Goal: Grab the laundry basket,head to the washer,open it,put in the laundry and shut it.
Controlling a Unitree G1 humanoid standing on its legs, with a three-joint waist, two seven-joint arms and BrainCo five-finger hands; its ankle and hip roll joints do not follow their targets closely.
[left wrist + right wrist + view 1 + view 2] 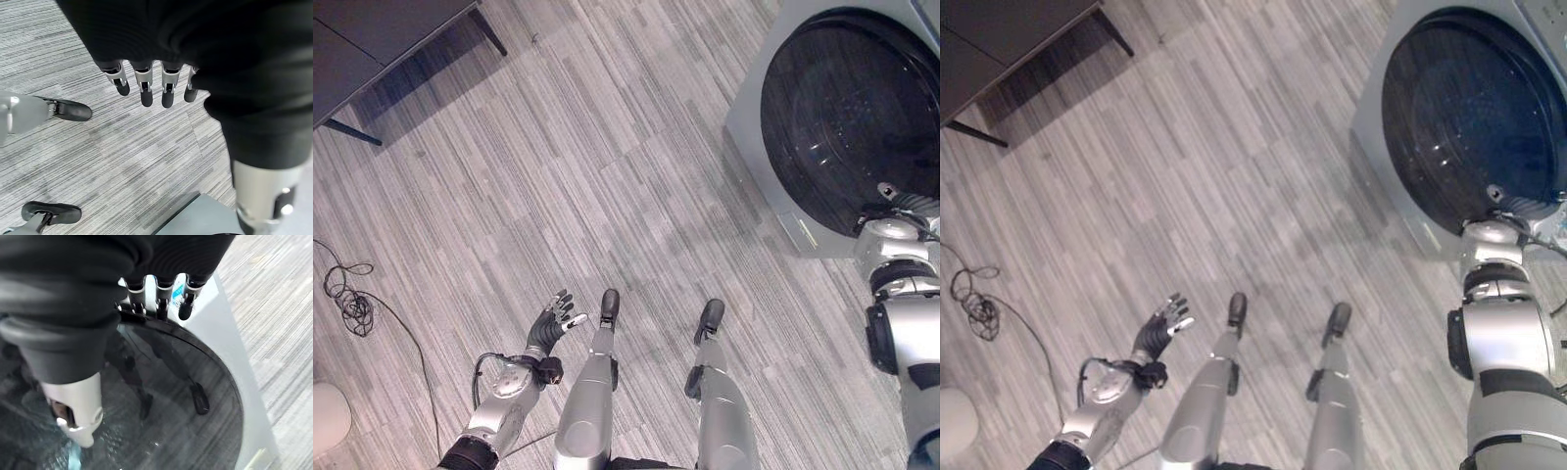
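Observation:
The grey washer (pixel 756 132) stands at the upper right, its round dark glass door (pixel 850 108) lying flat against its front. My right hand (pixel 895 199) is at the door's lower right rim. In the right wrist view its fingers (pixel 157 301) lie fairly straight on the edge of the door (pixel 171 401), with the thumb over the glass and nothing held. My left hand (pixel 551 326) hangs low at the lower left over the floor, its fingers (pixel 145 88) spread straight and empty.
A dark table (pixel 372 39) on thin legs fills the upper left corner. A white rounded object (pixel 327 416) sits at the lower left edge. Striped grey flooring runs between the table and the washer.

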